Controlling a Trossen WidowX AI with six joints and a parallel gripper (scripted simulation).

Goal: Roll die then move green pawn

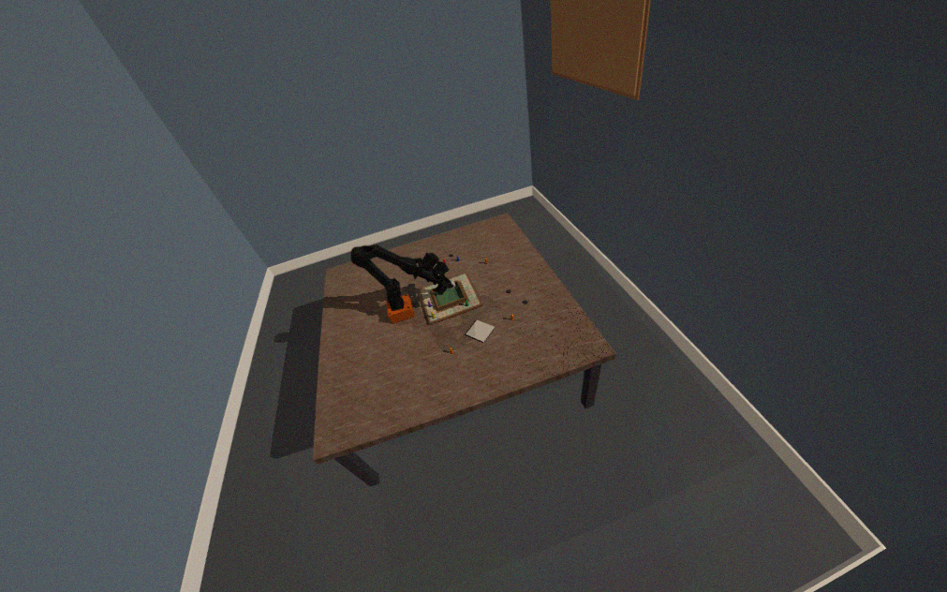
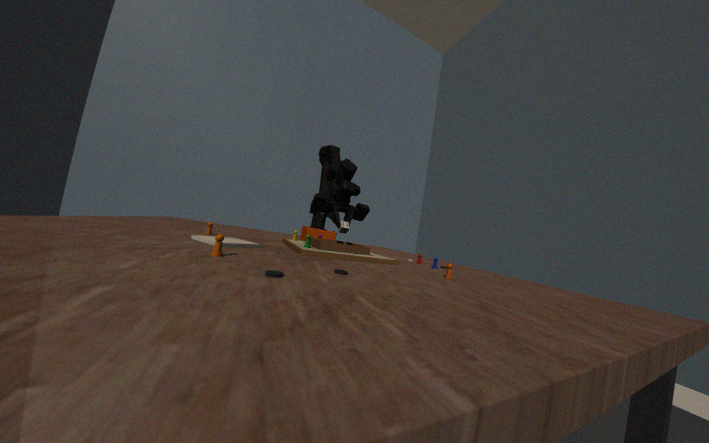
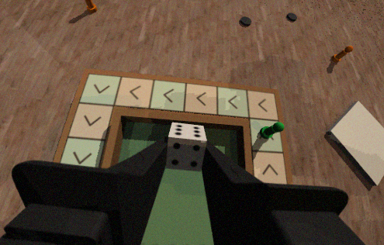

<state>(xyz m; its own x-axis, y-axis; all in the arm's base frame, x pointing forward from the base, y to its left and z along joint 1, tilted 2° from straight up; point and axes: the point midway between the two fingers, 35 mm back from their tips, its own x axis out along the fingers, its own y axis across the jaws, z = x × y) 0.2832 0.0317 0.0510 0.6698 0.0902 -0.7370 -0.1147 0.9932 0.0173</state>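
Beneath my claw [image 1: 443, 290] [image 2: 344, 225] [image 3: 185, 144] the tray [image 1: 450, 305] [image 2: 346, 248] [image 3: 184, 115] opens upward, its raised walls hemming any way in from the side. The green pawn [image 1: 466, 303] [image 2: 307, 241] [image 3: 272, 130] stands just outside one wall (a tight spot for my fingers on that side), while beyond it bare tabletop leaves me a gap before the pale slab [image 1: 480, 331] [image 2: 224, 240] [image 3: 365, 143]
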